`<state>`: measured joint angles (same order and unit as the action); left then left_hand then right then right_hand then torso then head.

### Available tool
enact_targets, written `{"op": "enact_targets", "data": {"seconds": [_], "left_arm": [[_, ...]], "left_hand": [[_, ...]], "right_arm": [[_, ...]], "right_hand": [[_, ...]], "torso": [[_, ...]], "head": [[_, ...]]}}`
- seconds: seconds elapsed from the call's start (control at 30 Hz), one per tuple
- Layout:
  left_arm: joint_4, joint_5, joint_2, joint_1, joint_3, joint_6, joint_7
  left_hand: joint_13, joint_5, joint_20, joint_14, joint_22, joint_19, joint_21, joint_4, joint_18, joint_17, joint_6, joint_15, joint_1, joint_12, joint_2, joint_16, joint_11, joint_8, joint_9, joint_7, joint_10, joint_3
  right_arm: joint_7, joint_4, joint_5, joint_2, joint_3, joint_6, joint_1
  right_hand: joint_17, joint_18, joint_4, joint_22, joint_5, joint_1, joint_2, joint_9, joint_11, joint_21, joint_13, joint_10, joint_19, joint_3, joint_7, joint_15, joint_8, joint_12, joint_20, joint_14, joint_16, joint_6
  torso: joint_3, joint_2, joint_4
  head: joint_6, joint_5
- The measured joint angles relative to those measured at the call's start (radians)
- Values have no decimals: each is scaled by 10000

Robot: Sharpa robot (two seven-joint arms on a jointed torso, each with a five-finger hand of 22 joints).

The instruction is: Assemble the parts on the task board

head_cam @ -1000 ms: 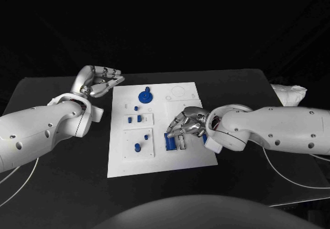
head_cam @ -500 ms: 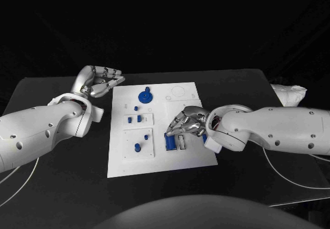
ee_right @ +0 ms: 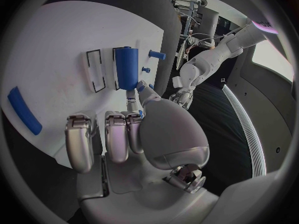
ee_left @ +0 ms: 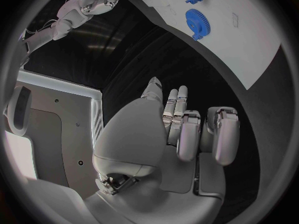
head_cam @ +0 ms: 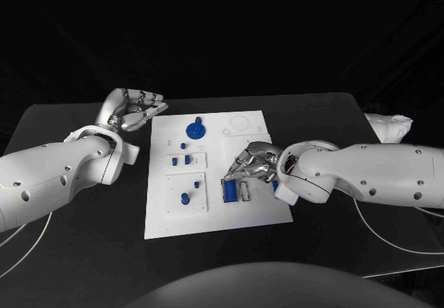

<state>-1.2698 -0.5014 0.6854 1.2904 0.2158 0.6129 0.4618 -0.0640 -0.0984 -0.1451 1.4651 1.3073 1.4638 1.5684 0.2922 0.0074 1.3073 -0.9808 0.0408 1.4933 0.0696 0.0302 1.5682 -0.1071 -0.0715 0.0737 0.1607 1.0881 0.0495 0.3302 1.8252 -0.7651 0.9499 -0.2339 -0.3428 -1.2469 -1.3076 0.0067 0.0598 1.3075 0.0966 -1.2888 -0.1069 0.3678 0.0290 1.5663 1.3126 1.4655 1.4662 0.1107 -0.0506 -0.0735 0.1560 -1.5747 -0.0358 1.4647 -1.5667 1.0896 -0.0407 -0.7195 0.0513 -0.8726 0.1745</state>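
Observation:
The white task board (head_cam: 249, 144) lies in the middle of the black table. A blue gear (head_cam: 195, 130) sits near its far edge, and small blue pieces (head_cam: 186, 159) stand in its left panels. A blue block (head_cam: 228, 190) stands in a slot on the right part, next to an empty slot (ee_right: 94, 70). My right hand (head_cam: 251, 165) hovers just beyond the block with fingers curled; one fingertip (ee_right: 132, 91) reaches the block's (ee_right: 126, 67) end. A blue bar (ee_right: 24, 110) lies loose on the board. My left hand (head_cam: 137, 109) rests at the board's far left corner, fingers curled, holding nothing.
A crumpled white object (head_cam: 389, 126) lies at the table's right edge. Blue pegs (ee_right: 157, 55) stick up from the board beyond the block. Bare black table (head_cam: 92, 237) surrounds the board on the left and front.
My right hand's fingers have barely moved; one fingertip is still at the end of the blue block in its slot. The left hand has not moved.

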Motion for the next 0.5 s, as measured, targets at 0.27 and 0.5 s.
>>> {"op": "enact_targets", "data": {"seconds": [0.27,0.5], "left_arm": [[2,-2,1,0,0,-4,-2],[10,-4,-2,0,0,-8,-3]], "left_hand": [[0,-39,0,0,0,0,0,-1,-1,3,0,0,0,0,0,0,0,0,1,0,0,56],[0,-38,0,0,0,0,0,-1,0,8,0,0,0,0,0,0,0,0,1,0,0,56]], "right_arm": [[-1,31,3,28,-10,-2,6],[-142,51,86,35,-19,-26,22]], "right_hand": [[1,0,12,-1,4,-24,-15,-273,-18,0,1,-18,0,13,11,0,-486,0,0,0,0,-405],[1,1,207,-1,-77,-192,33,-1093,22,0,4,-84,0,-101,281,-45,-928,1,0,32,0,-2269]], "torso": [[0,-3,-6],[0,-4,-6]], "head": [[0,1],[0,6]]}}
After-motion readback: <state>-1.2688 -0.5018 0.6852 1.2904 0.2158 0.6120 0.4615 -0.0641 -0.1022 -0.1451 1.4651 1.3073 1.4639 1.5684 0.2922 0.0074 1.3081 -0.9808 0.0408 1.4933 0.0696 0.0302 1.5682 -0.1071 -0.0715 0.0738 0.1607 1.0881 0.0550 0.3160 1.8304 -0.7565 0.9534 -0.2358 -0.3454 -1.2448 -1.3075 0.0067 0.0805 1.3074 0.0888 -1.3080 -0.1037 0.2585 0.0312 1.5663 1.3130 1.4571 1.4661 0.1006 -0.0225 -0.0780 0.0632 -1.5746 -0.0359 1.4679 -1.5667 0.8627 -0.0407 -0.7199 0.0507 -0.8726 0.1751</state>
